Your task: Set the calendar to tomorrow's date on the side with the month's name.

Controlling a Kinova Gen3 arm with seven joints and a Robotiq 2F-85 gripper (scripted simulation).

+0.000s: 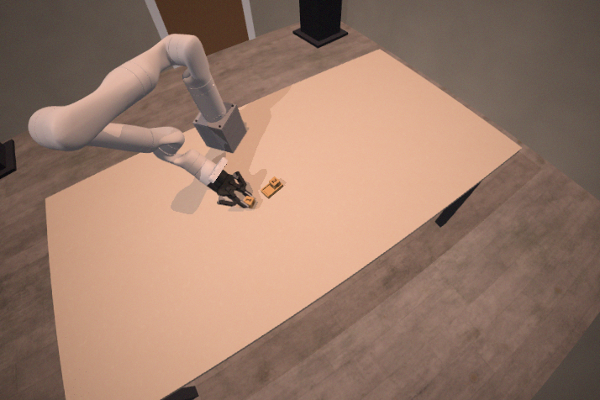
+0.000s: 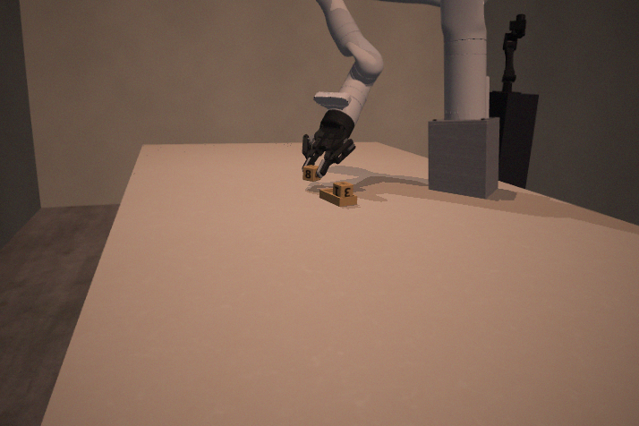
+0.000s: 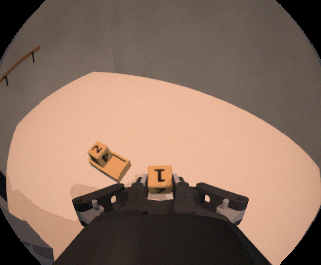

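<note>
Just left of the tray [image 2: 330, 196], the claw [image 2: 315, 171] is partly closed, pinching one cube [image 2: 310, 173] by two opposite sides and holding it low over the table [image 2: 258, 307]. A B faces the exterior view; a 1 shows at the wrist. The second cube [image 2: 342, 189] stands in the tray's right half. The cubes look small, rigid and light; flat opposite faces seem the safest hold, though smooth sides might slip.
</note>
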